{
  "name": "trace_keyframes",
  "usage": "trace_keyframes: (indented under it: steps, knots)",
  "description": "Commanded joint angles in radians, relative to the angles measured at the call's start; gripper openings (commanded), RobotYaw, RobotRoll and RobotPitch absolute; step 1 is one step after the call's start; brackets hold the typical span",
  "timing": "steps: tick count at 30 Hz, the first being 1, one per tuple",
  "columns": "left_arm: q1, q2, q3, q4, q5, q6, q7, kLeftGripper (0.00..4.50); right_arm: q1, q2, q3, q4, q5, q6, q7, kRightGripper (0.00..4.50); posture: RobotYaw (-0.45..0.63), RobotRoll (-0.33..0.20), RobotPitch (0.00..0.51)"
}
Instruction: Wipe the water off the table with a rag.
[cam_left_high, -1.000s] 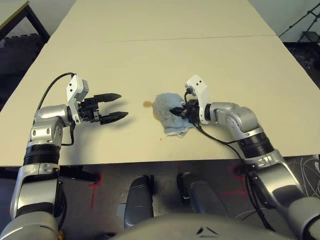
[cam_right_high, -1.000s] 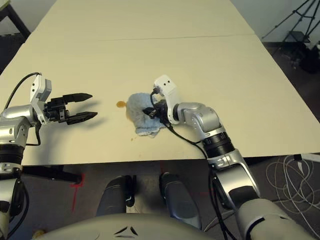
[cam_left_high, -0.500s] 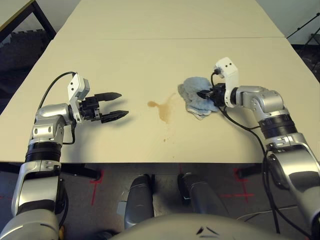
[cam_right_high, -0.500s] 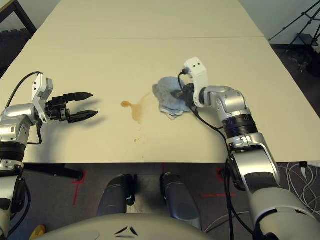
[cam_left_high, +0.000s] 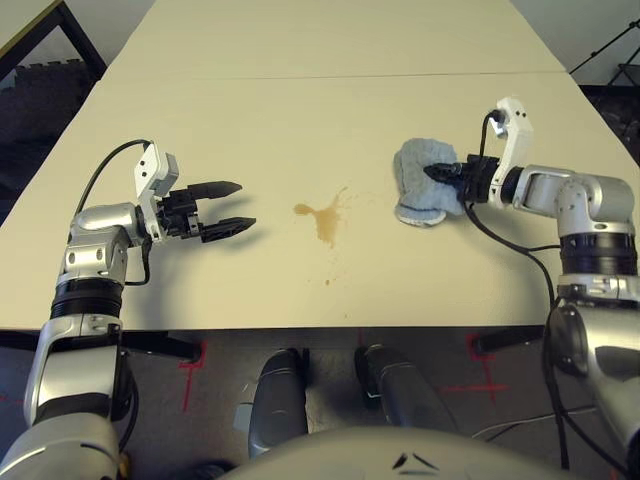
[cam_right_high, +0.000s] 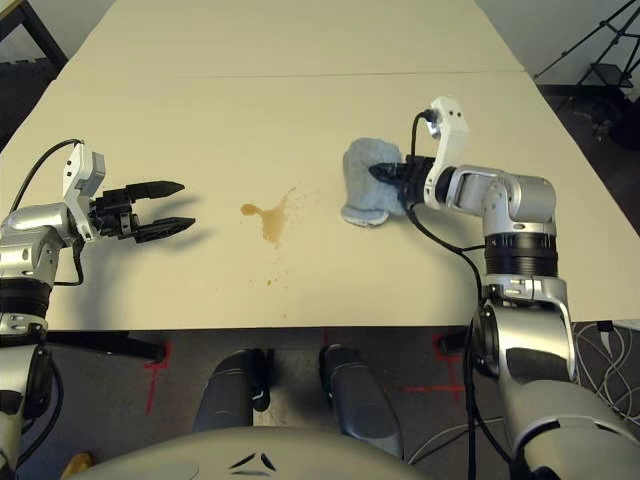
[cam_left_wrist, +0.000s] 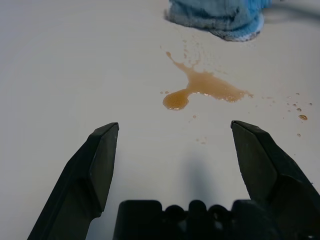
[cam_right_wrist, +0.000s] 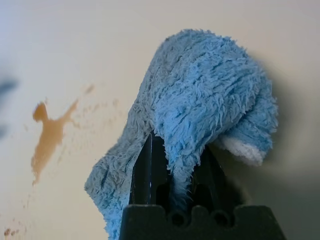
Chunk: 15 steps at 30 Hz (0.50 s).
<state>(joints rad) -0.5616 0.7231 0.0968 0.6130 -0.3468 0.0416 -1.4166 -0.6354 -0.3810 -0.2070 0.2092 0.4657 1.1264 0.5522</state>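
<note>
An amber-brown blotch of water with tiny drops lies on the cream table, near its front middle. The light-blue rag rests bunched to the right of the blotch, apart from it. My right gripper is shut on the rag, whose fuzzy folds drape over its fingers. My left gripper hovers open to the left of the water, with nothing between its fingers.
A thin seam crosses the table farther back. Dark floor and a tripod lie beyond the table's right edge. A black cable trails from my right wrist over the tabletop.
My right gripper has dragged the rag rightward off the spill, uncovering a smeared amber blotch. The camera view shifted. The left arm stays put.
</note>
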Motion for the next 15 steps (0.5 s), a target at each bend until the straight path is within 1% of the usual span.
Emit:
trace_keyframes:
  steps: [1, 9, 15]
  knots:
    - [-0.007, 0.005, -0.011, 0.023, 0.018, -0.012, -0.012, 4.50, 0.040, 0.037, 0.007, -0.065, 0.021, 0.028, -0.038, 0.15, -0.24, 0.000, 0.137]
    - [-0.006, 0.018, -0.014, 0.042, 0.029, -0.027, -0.035, 4.50, 0.095, 0.155, 0.060, -0.122, 0.026, 0.047, -0.090, 0.15, -0.23, 0.000, 0.138]
    - [-0.001, 0.021, -0.013, 0.040, 0.033, -0.027, -0.048, 4.50, 0.083, 0.215, 0.115, -0.116, 0.013, 0.035, -0.093, 0.14, -0.22, 0.000, 0.140]
